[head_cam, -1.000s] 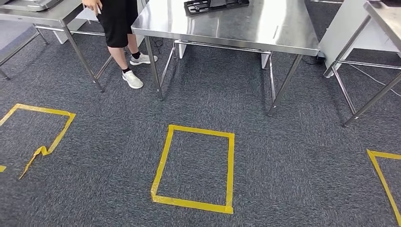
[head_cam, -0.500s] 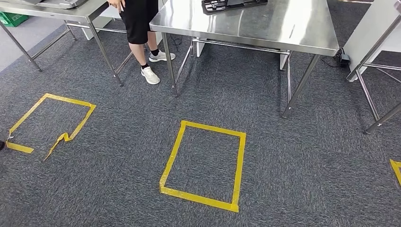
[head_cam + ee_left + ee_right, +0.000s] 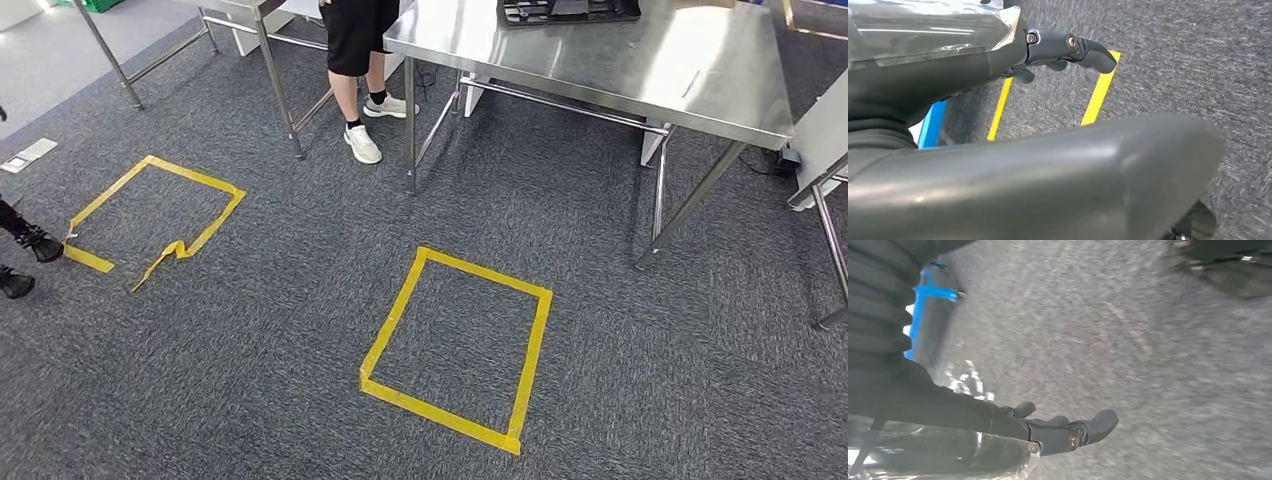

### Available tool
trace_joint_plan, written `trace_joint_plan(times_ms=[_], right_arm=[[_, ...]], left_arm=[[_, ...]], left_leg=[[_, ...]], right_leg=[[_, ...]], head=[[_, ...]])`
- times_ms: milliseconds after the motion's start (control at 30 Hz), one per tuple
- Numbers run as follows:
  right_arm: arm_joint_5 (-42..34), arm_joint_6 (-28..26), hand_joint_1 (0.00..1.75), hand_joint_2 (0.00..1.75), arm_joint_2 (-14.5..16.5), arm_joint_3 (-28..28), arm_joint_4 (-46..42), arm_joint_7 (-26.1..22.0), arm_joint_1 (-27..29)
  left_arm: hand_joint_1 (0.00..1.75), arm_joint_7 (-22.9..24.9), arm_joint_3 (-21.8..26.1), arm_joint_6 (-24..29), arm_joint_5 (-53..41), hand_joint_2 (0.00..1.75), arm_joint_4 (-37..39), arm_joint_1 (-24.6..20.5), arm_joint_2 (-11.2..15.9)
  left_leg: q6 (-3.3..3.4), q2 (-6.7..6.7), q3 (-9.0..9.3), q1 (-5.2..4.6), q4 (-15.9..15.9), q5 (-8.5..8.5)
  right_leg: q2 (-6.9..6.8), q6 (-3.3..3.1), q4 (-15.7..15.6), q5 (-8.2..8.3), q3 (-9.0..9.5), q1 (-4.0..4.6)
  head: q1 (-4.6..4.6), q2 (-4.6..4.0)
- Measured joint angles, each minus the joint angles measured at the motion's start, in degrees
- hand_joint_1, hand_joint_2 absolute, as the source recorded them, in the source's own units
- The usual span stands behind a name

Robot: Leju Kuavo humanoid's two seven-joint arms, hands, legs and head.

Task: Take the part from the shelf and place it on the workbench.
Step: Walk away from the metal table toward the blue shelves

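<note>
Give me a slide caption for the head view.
Yellow tape square on grey carpet before a steel workbench, a person standing beside it.

- The right hand (image 3: 1068, 432) hangs over grey carpet (image 3: 1128, 340), with nothing in it and its dark fingers (image 3: 1098, 422) stretched out.
- A clear plastic wrap (image 3: 973, 455) covers the part of the hand nearest the camera.
- A blue bar (image 3: 933, 290) shows beside the arm.
- The carpet is blurred.
</note>
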Motion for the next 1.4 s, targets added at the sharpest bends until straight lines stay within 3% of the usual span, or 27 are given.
trace_joint_plan(times_ms=[67,100,133,167,233,267,333,400,467,500,567,600,633,667,700,767,833,900,933,1000,1067,1133,1167,1200,1267,1333,1400], right_arm=[[-0.48,-0.16,0.00,1.75,0.01,-0.12,0.04,-0.46,0.13],[-0.45,-0.17,0.00,1.75,-0.02,-0.16,0.08,-0.56,0.24],[-0.31,-0.17,0.00,1.75,-0.05,-0.17,0.11,-0.61,0.39],[-0.11,-0.17,0.00,1.75,-0.08,-0.17,0.14,-0.63,0.54],[0.16,-0.17,0.00,1.75,-0.14,-0.17,0.19,-0.67,0.67],[0.25,-0.17,0.00,1.75,-0.16,-0.17,0.21,-0.69,0.66],[0.33,-0.17,0.00,1.75,-0.16,-0.17,0.25,-0.70,0.61],[0.36,-0.17,0.00,1.75,-0.11,-0.17,0.26,-0.70,0.54],[0.40,-0.19,0.00,1.75,-0.04,-0.17,0.26,-0.73,0.45],[0.42,-0.20,0.00,1.75,-0.03,-0.17,0.26,-0.74,0.46],[0.44,-0.23,0.00,1.75,-0.08,-0.17,0.28,-0.77,0.63],[0.45,-0.23,0.00,1.75,-0.08,-0.17,0.30,-0.77,0.73],[0.47,-0.23,0.00,1.75,-0.07,-0.17,0.32,-0.77,0.79],[0.49,-0.23,0.00,1.75,-0.04,-0.17,0.33,-0.77,0.79],[0.50,-0.23,0.00,1.75,-0.01,-0.17,0.33,-0.77,0.75],[0.51,-0.23,0.00,1.75,0.02,-0.17,0.33,-0.78,0.62],[0.52,-0.23,0.00,1.75,-0.02,-0.17,0.33,-0.79,0.54],[0.56,-0.23,0.00,1.75,-0.03,-0.17,0.33,-0.79,0.47],[0.60,-0.23,0.00,1.75,-0.04,-0.17,0.33,-0.79,0.41],[0.68,-0.23,0.00,1.75,0.03,-0.17,0.33,-0.79,0.38],[0.70,-0.19,0.00,1.75,0.10,-0.17,0.37,-0.79,0.53],[0.70,-0.13,0.00,1.75,0.09,-0.17,0.41,-0.79,0.76],[0.73,-0.13,0.00,1.75,0.08,-0.17,0.43,-0.81,0.84],[0.77,-0.13,0.00,1.75,0.06,-0.17,0.44,-0.83,0.88],[0.84,-0.14,0.00,1.75,0.01,-0.17,0.48,-0.89,0.90],[0.85,-0.15,0.00,1.75,-0.01,-0.17,0.51,-0.94,0.79],[0.85,-0.14,0.00,1.75,0.02,-0.17,0.52,-0.96,0.59]], left_arm=[[0.00,0.01,-0.06,-0.04,-0.02,0.00,0.01,-0.04,0.01],[0.00,0.01,-0.08,-0.07,-0.02,0.00,0.01,-0.02,-0.01],[0.00,0.01,-0.08,-0.07,-0.03,0.00,0.02,0.01,-0.01],[0.00,-0.01,-0.08,-0.07,-0.03,0.00,0.02,0.03,0.00],[0.00,-0.05,-0.11,-0.07,-0.03,0.00,0.02,0.03,0.00],[0.00,-0.08,-0.13,-0.07,-0.03,0.00,0.02,0.00,0.00],[0.00,-0.12,-0.16,-0.07,-0.04,0.00,0.02,0.00,0.01],[0.00,-0.16,-0.16,-0.07,-0.04,0.00,0.02,0.16,0.02],[0.00,-0.16,-0.16,-0.07,-0.04,0.00,0.02,0.32,0.02],[0.00,-0.16,-0.16,-0.07,-0.04,0.00,0.02,0.34,0.03],[0.00,-0.17,-0.17,-0.07,-0.04,0.00,0.02,0.31,0.04],[0.00,-0.17,-0.18,-0.07,-0.04,0.00,0.02,0.32,0.04],[0.00,-0.17,-0.19,-0.07,-0.04,0.00,0.02,0.36,0.05],[0.00,-0.17,-0.19,-0.07,-0.04,0.00,0.02,0.41,0.07],[0.00,-0.17,-0.19,-0.07,-0.04,0.00,0.02,0.44,0.10],[0.00,-0.17,-0.19,-0.07,-0.04,0.00,0.02,0.34,0.17],[0.00,-0.19,-0.21,-0.07,-0.04,0.00,0.02,0.13,0.16],[0.00,-0.21,-0.23,-0.07,-0.04,0.00,0.02,0.04,0.13],[0.00,-0.21,-0.23,-0.07,-0.04,0.00,0.02,0.06,0.14],[0.00,-0.28,-0.23,-0.19,-0.03,0.00,0.02,0.08,0.18],[0.00,-1.04,-0.23,-1.11,0.08,0.00,0.02,0.03,0.20],[0.00,-2.42,-0.23,-2.82,0.34,0.00,0.02,0.08,0.20],[0.00,-3.02,-0.23,-3.64,0.49,0.00,0.02,0.14,0.21],[0.00,-3.45,-0.23,-4.32,0.62,0.00,0.02,0.19,0.22],[0.00,-3.96,-0.23,-5.17,0.73,0.00,0.02,0.22,0.22],[0.00,-4.16,-0.23,-5.43,0.74,0.00,0.02,0.21,0.22],[0.00,-4.27,-0.23,-5.50,0.74,0.00,0.02,0.34,0.24]], left_leg=[[0.24,-0.98,-0.45,-0.06,0.00,0.26],[0.22,-1.61,-0.60,-0.07,0.02,0.37],[0.13,-2.31,-0.70,-0.05,0.03,0.48],[-0.01,-3.01,-0.73,0.00,0.04,0.60],[-0.44,-4.45,-0.78,0.07,0.09,0.84],[-0.73,-5.15,-0.87,0.00,0.17,0.94],[-1.46,-6.29,-1.14,-0.15,0.20,1.24],[-2.18,-7.03,-1.43,0.03,0.09,1.54],[-2.61,-5.29,-2.51,0.12,1.98,0.14],[-2.73,-3.88,-3.79,0.12,4.67,-1.60],[-2.98,-1.88,-7.39,0.09,12.42,-5.73],[-3.07,-1.60,-8.82,0.11,15.62,-6.94],[-3.09,-1.42,-9.28,0.12,16.91,-7.04],[-3.04,-1.16,-8.50,0.13,15.86,-6.08],[-2.94,-0.62,-6.57,0.14,12.67,-4.45],[-2.59,2.04,-1.75,0.03,4.66,-1.68],[-2.03,3.43,0.29,-0.34,0.99,-0.97],[-1.27,2.09,0.05,-0.71,0.70,-0.73],[-0.84,1.44,0.01,-0.72,0.47,-0.48],[0.02,0.13,-0.10,-0.48,-0.02,0.17],[0.53,-1.33,-0.53,-0.44,-0.10,0.55],[0.64,-3.07,-0.87,-0.53,-0.07,0.78],[0.59,-3.97,-0.94,-0.55,-0.05,0.87],[0.48,-4.86,-0.94,-0.53,-0.02,0.97],[0.12,-6.49,-1.00,-0.58,0.10,1.13],[-0.42,-7.72,-1.29,-0.76,0.26,1.31],[-1.15,-8.81,-1.70,-0.75,0.19,1.65]], right_leg=[[1.98,-0.25,8.19,-3.34,-3.82,-0.11],[2.24,-0.13,11.17,-4.21,-5.24,-0.16],[2.32,0.21,12.01,-4.14,-5.60,-0.23],[2.44,0.70,10.42,-3.14,-4.79,-0.34],[3.89,1.67,2.10,0.15,-0.74,-0.66],[4.82,1.76,-1.75,1.46,1.05,-0.73],[5.82,1.22,-5.39,2.55,2.63,-0.62],[4.73,0.22,-5.47,2.87,2.71,-0.51],[3.56,-0.83,-5.66,3.32,2.86,-0.71],[2.90,-1.26,-5.75,3.50,2.82,-0.83],[1.50,-1.67,-5.70,3.56,2.57,-0.54],[0.73,-1.68,-5.68,3.56,2.45,-0.40],[-0.04,-1.68,-5.68,3.54,2.29,-0.31],[-0.79,-1.70,-5.67,3.51,2.19,-0.26],[-1.47,-1.71,-5.67,3.47,2.17,-0.24],[-2.63,-1.48,-5.58,3.21,2.49,0.10],[-3.65,-0.90,-5.49,2.95,2.93,0.49],[-4.84,-0.20,-5.59,2.89,3.27,0.56],[-4.74,0.14,-5.41,2.67,3.31,0.43],[-1.91,0.25,-2.02,0.53,1.72,0.23],[1.57,-0.14,5.95,-3.19,-2.04,0.00],[2.38,0.02,12.05,-5.12,-4.95,-0.04],[2.48,0.41,11.92,-4.66,-4.92,-0.08],[2.72,0.93,9.23,-3.24,-3.69,-0.16],[4.82,1.64,0.33,0.44,0.35,-0.36],[6.51,1.28,-4.95,2.40,2.51,-0.37],[5.80,0.39,-5.39,2.76,2.70,-0.10]], head=[[0.15,0.00],[0.15,0.00],[0.17,0.00],[0.17,0.00],[0.27,0.00],[0.37,0.00],[0.53,0.00],[0.53,0.00],[0.31,0.00],[0.03,0.00],[-0.48,0.00],[-0.57,0.00],[-0.61,0.00],[-0.67,0.00],[-0.74,0.00],[-0.88,0.00],[-0.71,0.00],[-0.56,0.00],[-0.60,0.00],[-0.52,0.00],[-0.40,0.00],[-0.40,0.00],[-0.38,0.00],[-0.38,0.00],[-0.30,0.00],[-0.27,0.00],[-0.29,0.00]])
